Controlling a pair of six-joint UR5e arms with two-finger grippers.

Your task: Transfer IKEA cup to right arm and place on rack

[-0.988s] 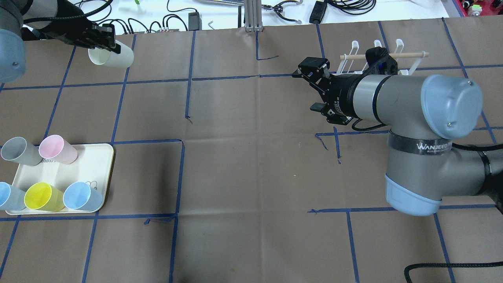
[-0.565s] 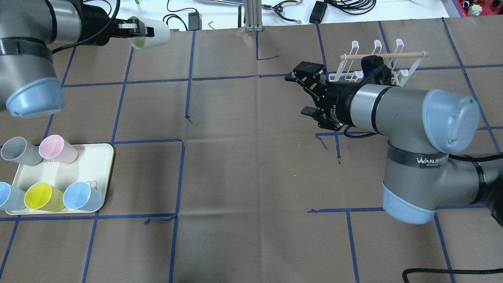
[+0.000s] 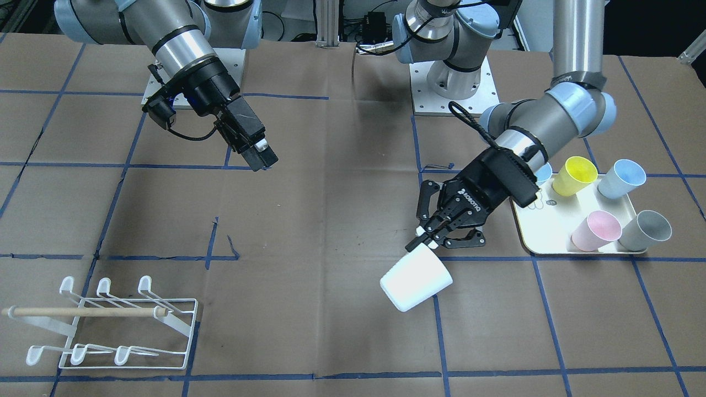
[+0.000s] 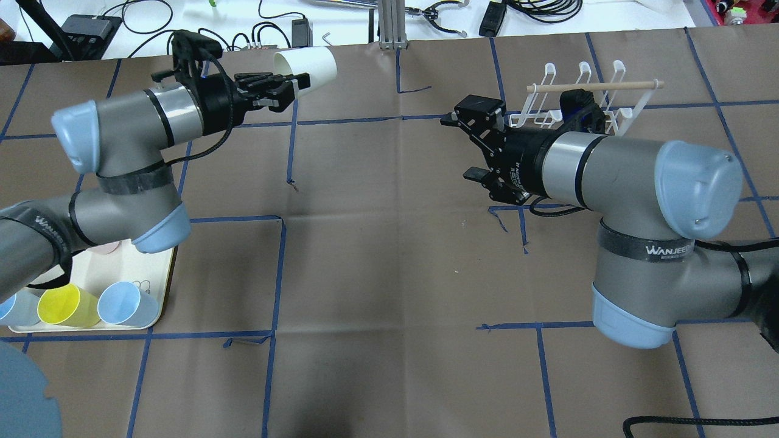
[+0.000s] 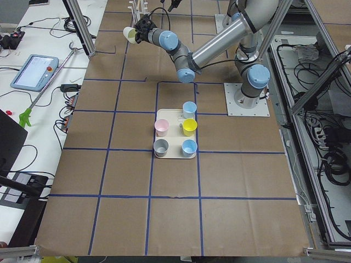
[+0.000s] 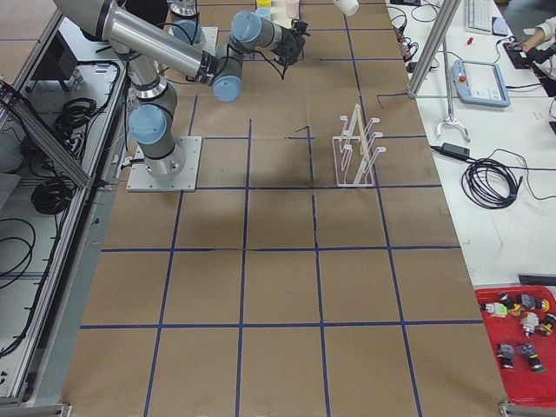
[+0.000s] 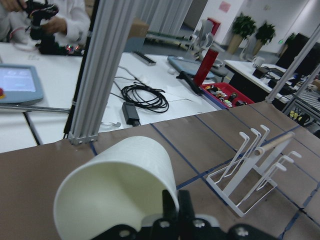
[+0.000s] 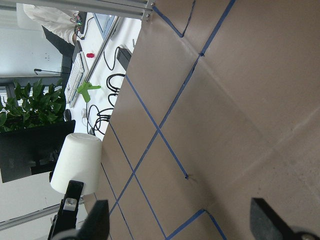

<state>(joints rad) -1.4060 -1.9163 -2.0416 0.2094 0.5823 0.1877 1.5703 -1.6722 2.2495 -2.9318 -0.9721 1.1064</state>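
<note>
As the left arm (image 4: 125,118) swings centreward, handover nears.
Item: off-white tapered plastic cup (image 4: 309,67), aloft, clamped at its rim by the left gripper (image 4: 297,83); right gripper (image 4: 462,148), jaws apart, faces it, well apart; white wire rack (image 4: 551,76) beside right gripper.

Tray (image 4: 153,263) with other cups (image 4: 125,303) on counter (image 4: 389,274), robot's left, near base. Rack (image 3: 88,311) on counter, robot's right, far side. Cup (image 4: 307,68) in left gripper (image 4: 297,84), above counter's far left part. Right gripper (image 4: 457,148) beside rack, well apart from cup.
</note>
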